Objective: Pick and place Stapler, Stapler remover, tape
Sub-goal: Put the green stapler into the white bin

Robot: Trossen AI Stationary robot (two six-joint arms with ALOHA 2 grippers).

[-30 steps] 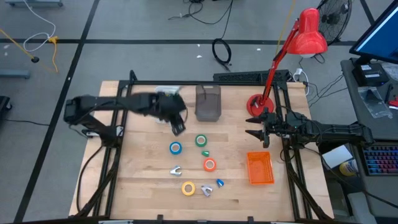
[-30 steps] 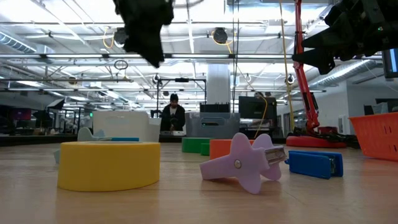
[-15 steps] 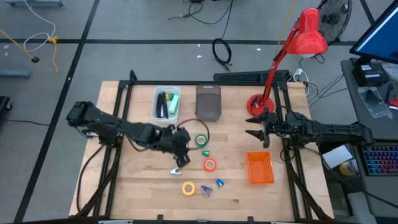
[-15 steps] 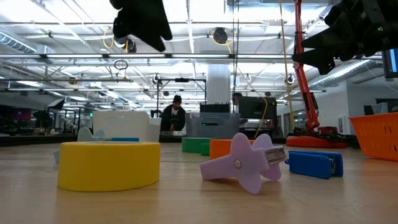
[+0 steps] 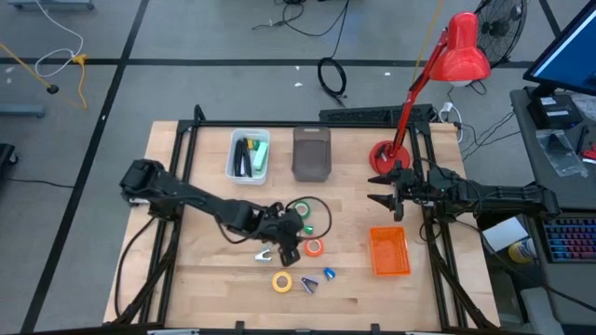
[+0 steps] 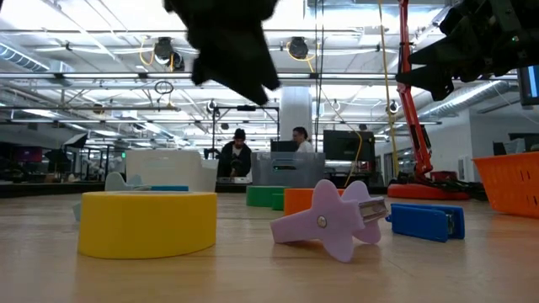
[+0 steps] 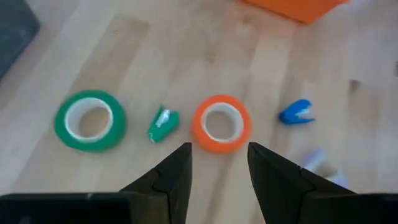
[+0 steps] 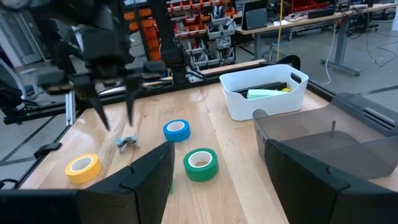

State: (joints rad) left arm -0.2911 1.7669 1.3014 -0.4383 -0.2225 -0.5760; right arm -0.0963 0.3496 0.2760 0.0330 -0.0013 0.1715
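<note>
My left gripper [image 5: 291, 244] is open and empty, hovering above the table beside the orange tape roll [image 5: 314, 247]. In the left wrist view its fingers [image 7: 171, 177] stand above the near side of the orange roll [image 7: 221, 123], without touching it. The green roll [image 7: 90, 120] and a green mini stapler [image 7: 163, 124] lie beside it, flat on the wood. The yellow roll [image 5: 281, 281] lies near the front edge. The blue roll [image 8: 176, 129] shows in the right wrist view; the left arm hides it from above. My right gripper [image 5: 380, 191] waits open at the right.
A white bin [image 5: 249, 154] holding dark and green things and a grey bin [image 5: 311, 152] stand at the back. An orange basket [image 5: 389, 251] sits at the right, and a red lamp base [image 5: 384, 156] behind it. Silver [image 5: 264, 254] and purple staple removers and a blue mini stapler lie among the rolls.
My left gripper has swung from near the white bin toward the table's near edge and then a little to the right, ending over the tape rolls beside the orange one. The things on the table have not moved.
</note>
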